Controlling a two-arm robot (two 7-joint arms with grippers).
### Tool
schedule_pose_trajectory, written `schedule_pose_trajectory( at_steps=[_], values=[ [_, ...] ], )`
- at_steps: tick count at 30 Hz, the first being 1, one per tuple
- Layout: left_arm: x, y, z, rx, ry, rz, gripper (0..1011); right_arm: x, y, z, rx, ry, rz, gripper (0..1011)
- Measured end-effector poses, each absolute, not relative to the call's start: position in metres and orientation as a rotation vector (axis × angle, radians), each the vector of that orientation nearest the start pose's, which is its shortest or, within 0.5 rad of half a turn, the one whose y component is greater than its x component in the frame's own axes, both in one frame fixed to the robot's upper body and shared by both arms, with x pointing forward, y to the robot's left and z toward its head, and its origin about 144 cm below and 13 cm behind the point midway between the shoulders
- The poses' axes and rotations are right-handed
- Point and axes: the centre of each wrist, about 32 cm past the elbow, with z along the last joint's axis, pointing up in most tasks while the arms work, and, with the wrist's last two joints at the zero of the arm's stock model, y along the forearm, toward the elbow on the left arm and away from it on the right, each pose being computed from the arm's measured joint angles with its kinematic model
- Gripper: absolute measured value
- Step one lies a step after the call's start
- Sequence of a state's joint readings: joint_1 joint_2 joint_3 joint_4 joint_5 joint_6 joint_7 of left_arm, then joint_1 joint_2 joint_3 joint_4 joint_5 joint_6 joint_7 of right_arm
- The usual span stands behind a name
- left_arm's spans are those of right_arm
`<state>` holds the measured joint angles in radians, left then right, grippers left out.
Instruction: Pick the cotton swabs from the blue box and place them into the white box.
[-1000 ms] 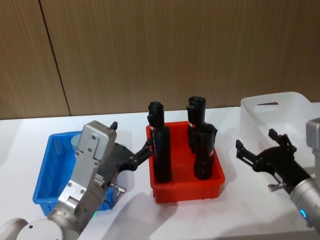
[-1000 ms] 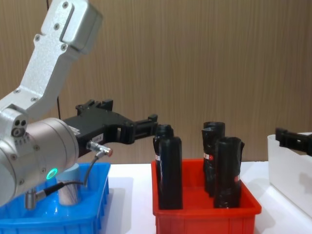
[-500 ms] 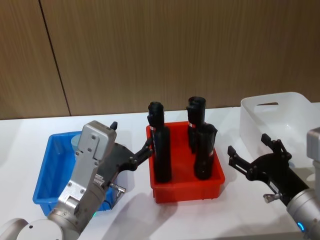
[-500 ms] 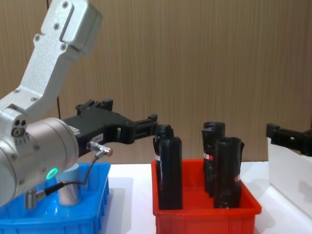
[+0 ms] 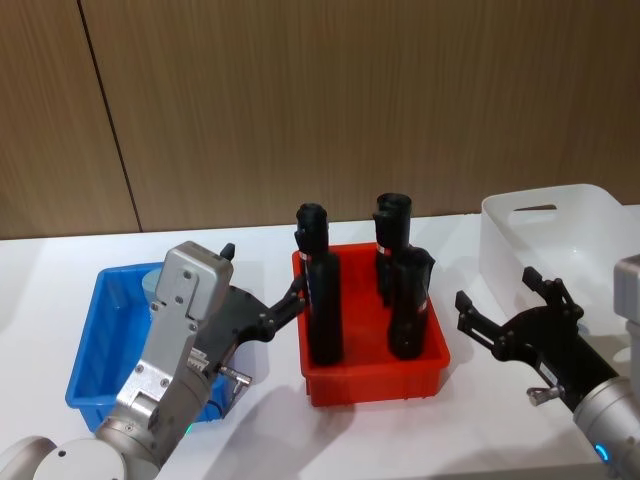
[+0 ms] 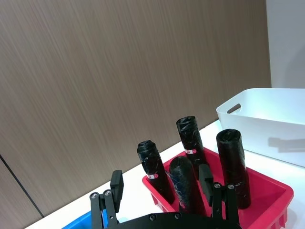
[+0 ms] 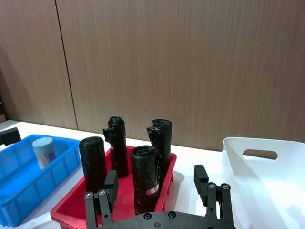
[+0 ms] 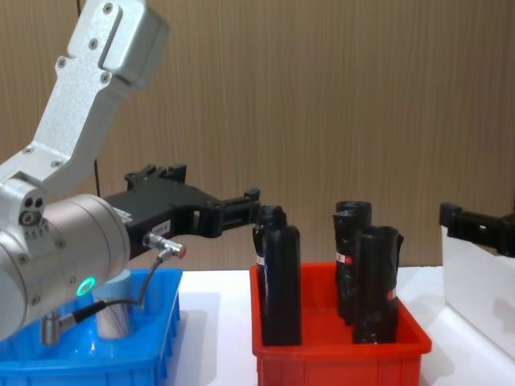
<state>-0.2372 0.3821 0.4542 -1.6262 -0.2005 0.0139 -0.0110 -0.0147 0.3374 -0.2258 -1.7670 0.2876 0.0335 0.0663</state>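
One cotton swab jar [image 7: 44, 151] with a pale lid stands in the blue box [image 7: 28, 191]; the chest view shows the jar [image 8: 117, 310] behind my left arm. My left gripper [image 5: 262, 272] hangs open and empty over the blue box [image 5: 100, 330], pointing towards the red bin. The white box [image 5: 560, 230] stands at the right edge of the table. My right gripper [image 5: 497, 288] is open and empty between the red bin and the white box, above the table. In the right wrist view the fingers [image 7: 110, 188] are spread wide apart.
A red bin [image 5: 375, 380] in the middle holds four tall black rolls [image 5: 322, 300] that rise well above its rim. It stands between the blue box and the white box. A wooden wall closes the back.
My right gripper has moved left, away from the white box and closer to the red bin, then held still. The left arm has not moved.
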Motion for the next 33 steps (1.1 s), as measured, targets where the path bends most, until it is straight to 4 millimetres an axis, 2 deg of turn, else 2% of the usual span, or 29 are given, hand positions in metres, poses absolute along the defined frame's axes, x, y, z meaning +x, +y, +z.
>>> schedule_pose_trajectory(
  at_steps=[33],
  values=[
    [0.4920,0.1984,1.2044,0.061,-0.268,1.124,1000,0.4468,-0.2403,1.1876,0.024,-0.076,-1.223,1001]
  ],
)
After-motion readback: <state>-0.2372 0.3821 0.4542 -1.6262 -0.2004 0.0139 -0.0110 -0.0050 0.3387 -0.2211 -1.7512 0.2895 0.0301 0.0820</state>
